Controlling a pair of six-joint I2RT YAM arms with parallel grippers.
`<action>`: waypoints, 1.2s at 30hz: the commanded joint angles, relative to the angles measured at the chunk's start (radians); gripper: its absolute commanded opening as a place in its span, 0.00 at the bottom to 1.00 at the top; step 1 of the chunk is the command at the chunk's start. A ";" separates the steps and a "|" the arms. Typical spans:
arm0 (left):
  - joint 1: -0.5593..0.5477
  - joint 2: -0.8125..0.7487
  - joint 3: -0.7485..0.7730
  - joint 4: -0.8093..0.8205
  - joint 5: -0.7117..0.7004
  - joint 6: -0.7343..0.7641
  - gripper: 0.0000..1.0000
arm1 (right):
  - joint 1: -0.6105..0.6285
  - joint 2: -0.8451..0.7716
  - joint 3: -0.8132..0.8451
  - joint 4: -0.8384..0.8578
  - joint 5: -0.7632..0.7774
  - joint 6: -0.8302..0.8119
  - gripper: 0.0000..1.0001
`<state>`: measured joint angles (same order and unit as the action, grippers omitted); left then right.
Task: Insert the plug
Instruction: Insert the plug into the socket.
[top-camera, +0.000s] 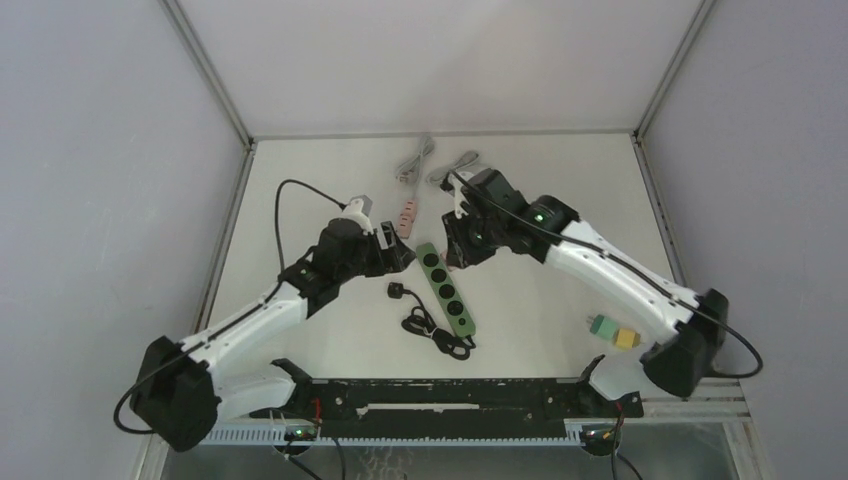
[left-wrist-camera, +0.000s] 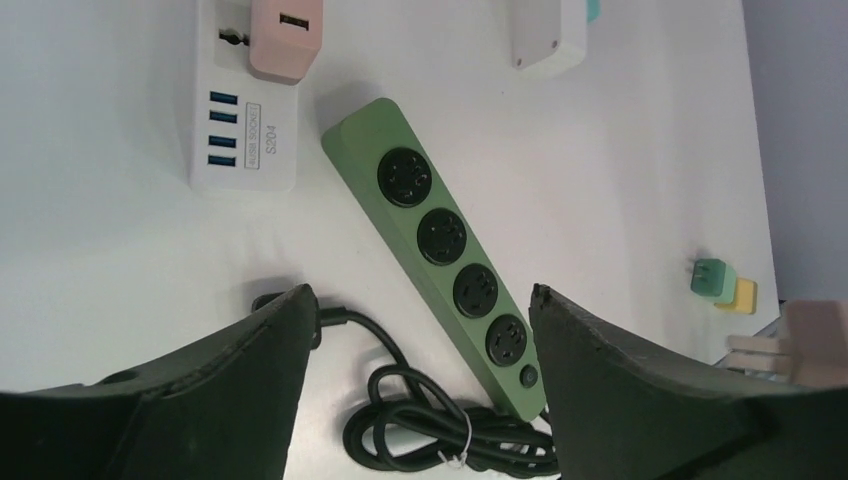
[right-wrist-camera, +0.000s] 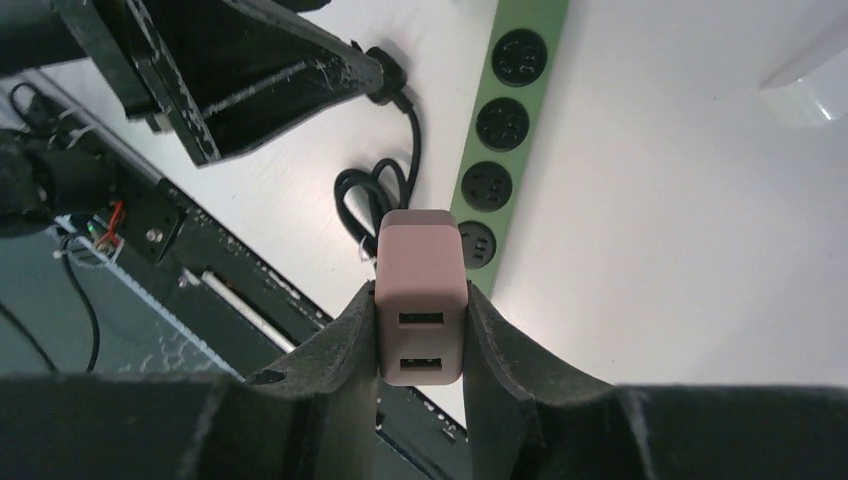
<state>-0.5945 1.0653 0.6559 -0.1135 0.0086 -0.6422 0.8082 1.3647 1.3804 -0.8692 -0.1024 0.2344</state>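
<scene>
Right gripper (right-wrist-camera: 421, 300): clamped on the pink plug (right-wrist-camera: 421, 265), which sits at centre frame in the right wrist view, raised over the table near the green power strip (right-wrist-camera: 505, 120).

Left gripper (left-wrist-camera: 420, 295): fingers spread wide, holding nothing, above the same strip.

White socket block (left-wrist-camera: 243, 130), upper left of the left wrist view: carries a second pink charger (left-wrist-camera: 287, 35).

Black cable (left-wrist-camera: 420, 430): coiled at bottom centre, beside the strip.
</scene>
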 joint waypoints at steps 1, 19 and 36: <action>0.044 0.129 0.103 0.080 0.115 -0.059 0.80 | -0.023 0.172 0.152 -0.121 0.021 0.003 0.00; 0.104 0.483 0.106 0.304 0.237 -0.207 0.64 | -0.094 0.462 0.322 -0.098 0.041 0.002 0.00; 0.147 0.634 0.125 0.372 0.279 -0.247 0.46 | -0.109 0.595 0.363 0.009 0.028 0.008 0.00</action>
<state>-0.4568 1.6768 0.7334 0.2157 0.2638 -0.8753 0.7013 1.9388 1.6936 -0.9180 -0.0719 0.2340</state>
